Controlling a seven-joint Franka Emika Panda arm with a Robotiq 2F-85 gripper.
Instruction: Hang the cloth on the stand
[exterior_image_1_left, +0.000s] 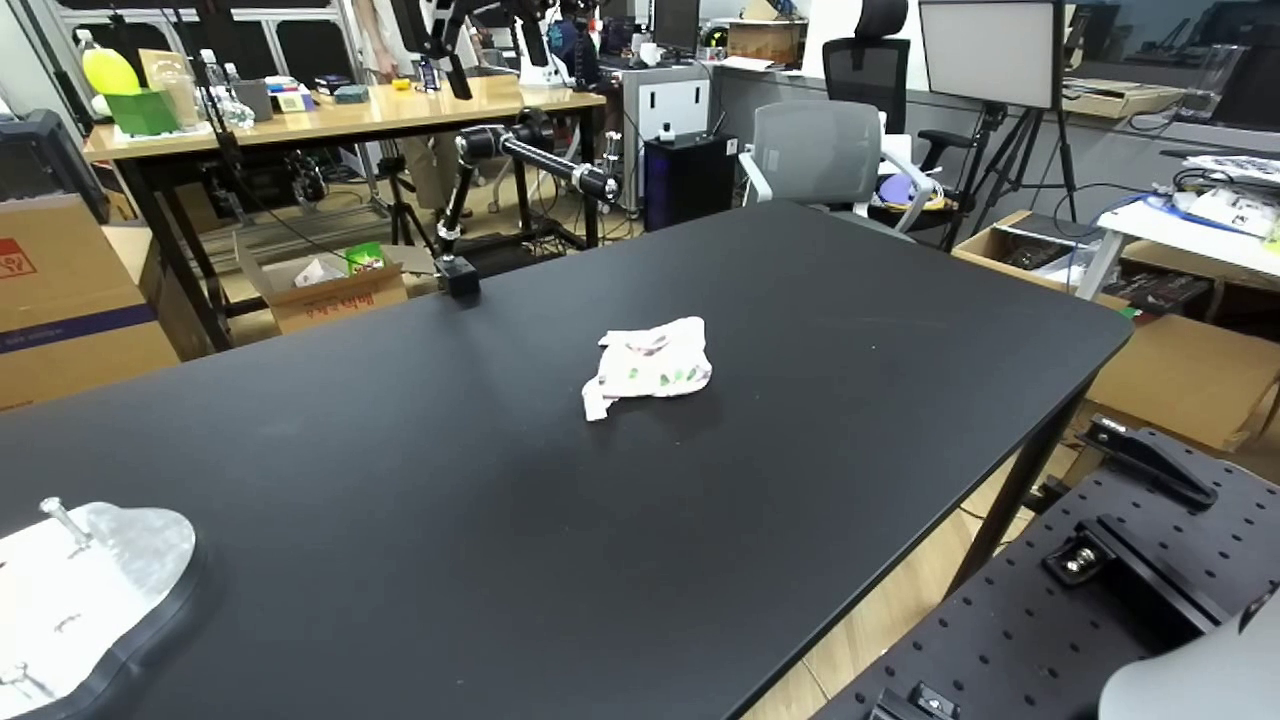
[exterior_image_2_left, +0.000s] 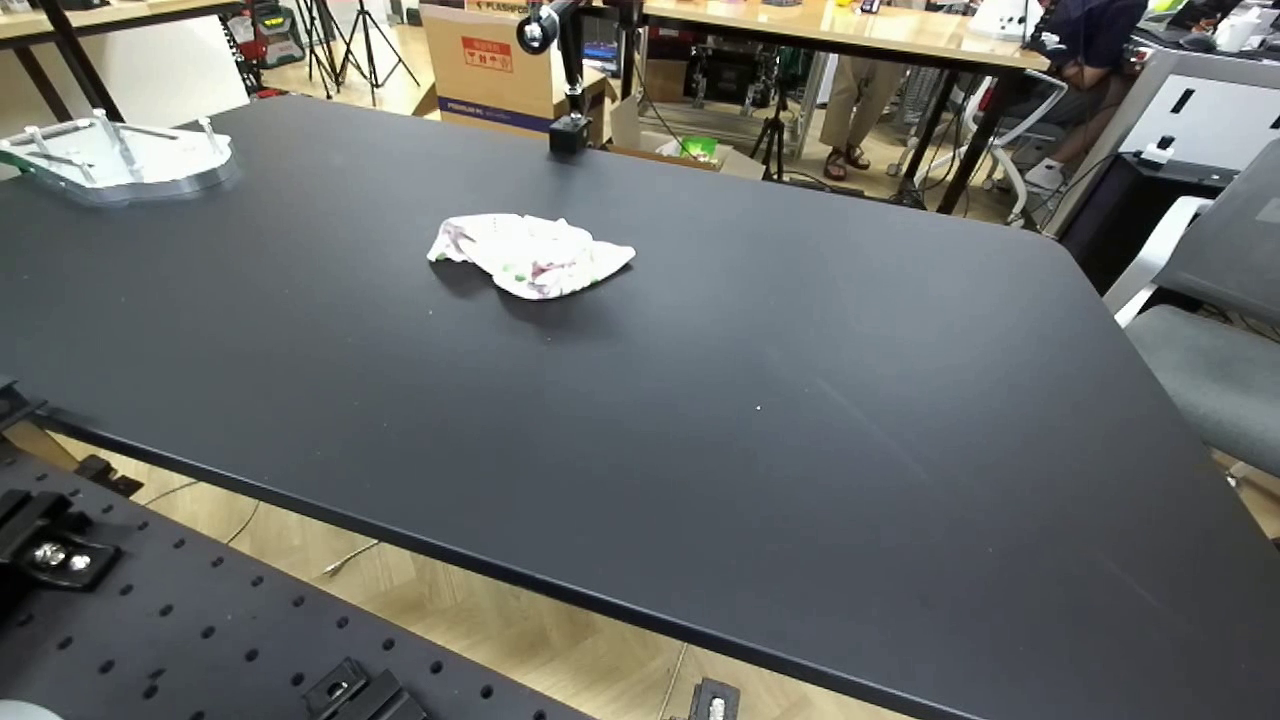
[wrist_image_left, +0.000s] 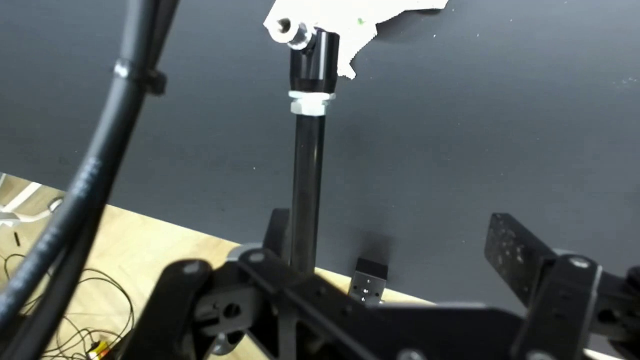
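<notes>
Lying well inside tbl (exterior_image_1_left: 850, 450) edges, cloth (exterior_image_1_left: 655, 362) has rm all rnd; hand (wrist_image_left: 390, 232) spread apart.

I see soft shadows beside the cloth (exterior_image_1_left: 655, 362) on the bench (exterior_image_2_left: 720, 450) in both exterior views; my wrist view burns the cloth nearly white.

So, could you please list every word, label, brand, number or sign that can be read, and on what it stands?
"FLASHFORGE", likely: cardboard at an exterior view's top edge.
"PREMIUM PC", then blur: purple band of the large carton.
"우체국 택배", probably: small open carton.
Too small or blurred: red label on the large carton; marks on the black cable.
</notes>
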